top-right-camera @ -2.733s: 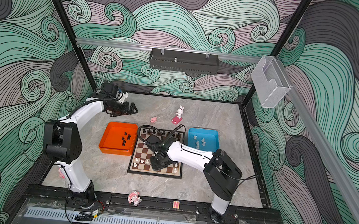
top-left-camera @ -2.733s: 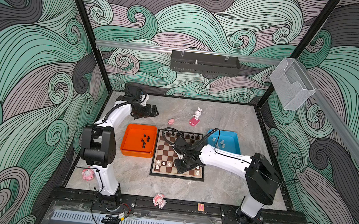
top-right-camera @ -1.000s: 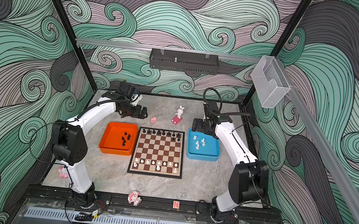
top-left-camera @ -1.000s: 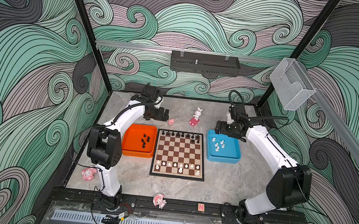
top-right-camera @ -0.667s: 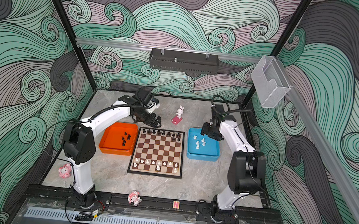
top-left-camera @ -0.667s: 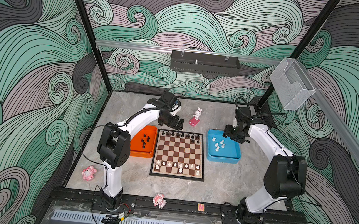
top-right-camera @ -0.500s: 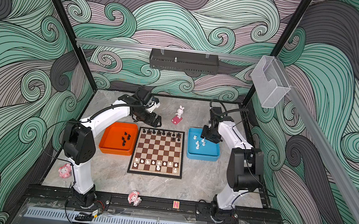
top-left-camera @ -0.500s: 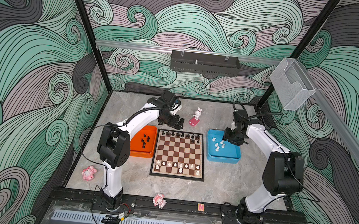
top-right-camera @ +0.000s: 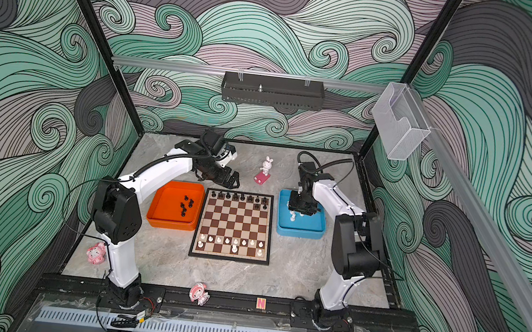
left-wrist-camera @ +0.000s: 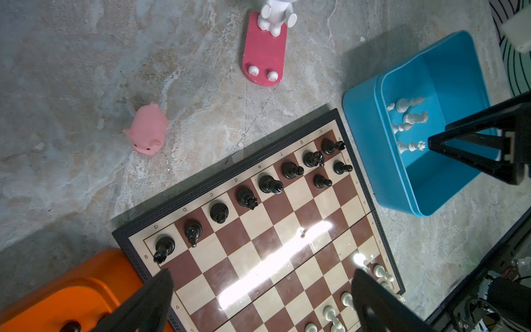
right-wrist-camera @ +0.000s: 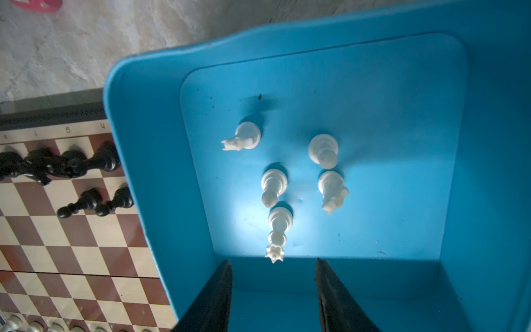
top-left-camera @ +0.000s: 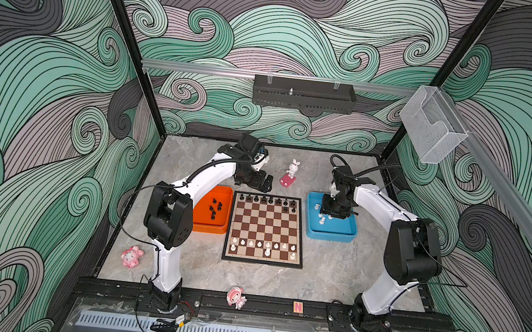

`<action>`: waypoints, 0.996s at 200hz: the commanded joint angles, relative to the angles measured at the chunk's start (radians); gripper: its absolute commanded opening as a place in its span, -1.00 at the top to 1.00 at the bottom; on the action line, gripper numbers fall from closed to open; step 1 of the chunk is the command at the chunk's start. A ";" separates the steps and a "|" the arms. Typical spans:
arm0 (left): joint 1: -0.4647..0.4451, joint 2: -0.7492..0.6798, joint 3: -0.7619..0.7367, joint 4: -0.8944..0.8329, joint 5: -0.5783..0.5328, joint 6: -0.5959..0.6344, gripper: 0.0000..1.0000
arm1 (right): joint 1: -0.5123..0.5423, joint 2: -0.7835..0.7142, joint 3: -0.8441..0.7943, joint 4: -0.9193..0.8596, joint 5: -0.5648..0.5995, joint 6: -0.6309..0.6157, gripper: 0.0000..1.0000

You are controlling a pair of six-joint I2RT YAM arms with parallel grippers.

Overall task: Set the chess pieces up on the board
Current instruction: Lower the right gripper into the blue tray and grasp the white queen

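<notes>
While the left hand [left-wrist-camera: 261, 277] hangs wide open, the right hand [right-wrist-camera: 273, 262] gapes, seemingly empty, above white chess pieces [right-wrist-camera: 274, 184].

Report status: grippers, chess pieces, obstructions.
Left gripper open, empty, by board's far edge. Right gripper open, low in blue tray, five white pieces ahead. More black pieces in orange tray. No obstruction seen.

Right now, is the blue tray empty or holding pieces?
Not empty. The right wrist view shows five white chess pieces on the floor of the blue tray; a top view also shows white pieces there.
</notes>
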 commanded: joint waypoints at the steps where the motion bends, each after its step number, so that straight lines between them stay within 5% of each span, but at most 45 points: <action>1: 0.004 0.010 0.008 -0.022 0.018 0.011 -0.97 | 0.007 0.025 -0.012 -0.006 0.010 -0.011 0.07; 199: 0.004 0.026 0.009 -0.022 0.017 0.017 -0.98 | 0.009 0.127 0.029 -0.008 0.021 -0.037 0.34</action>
